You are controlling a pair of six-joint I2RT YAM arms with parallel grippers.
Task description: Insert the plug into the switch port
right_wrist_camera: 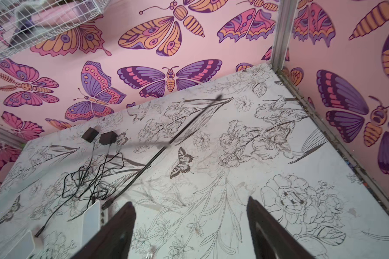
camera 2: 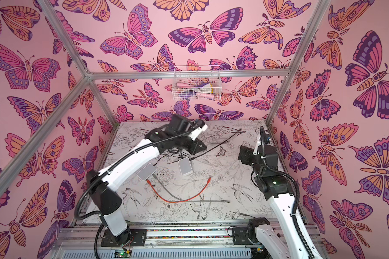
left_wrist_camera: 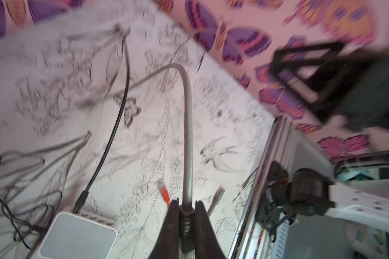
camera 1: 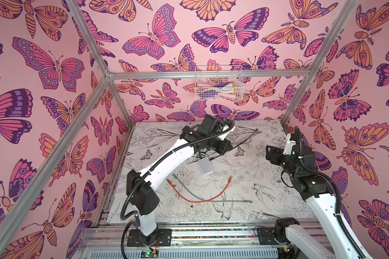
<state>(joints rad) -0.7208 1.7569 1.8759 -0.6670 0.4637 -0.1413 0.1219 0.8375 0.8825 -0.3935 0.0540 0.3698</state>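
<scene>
My left gripper [left_wrist_camera: 186, 203] is pinched narrow on the plug [left_wrist_camera: 186, 218] of the gray cable [left_wrist_camera: 188, 112]. It holds the plug high above the desk, away from the white switch [left_wrist_camera: 76, 235], where a black cable [left_wrist_camera: 112, 132] sits in a port. Right of the switch and apart from it, my right gripper [right_wrist_camera: 190, 215] hangs wide above the desk [right_wrist_camera: 279, 157], holding nothing.

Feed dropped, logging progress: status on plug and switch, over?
Left end effector shut on gray cable at its boot. Right end effector open, empty. Cable not yet in white switch. Black cable occupies one port; orange plug nearby.
</scene>
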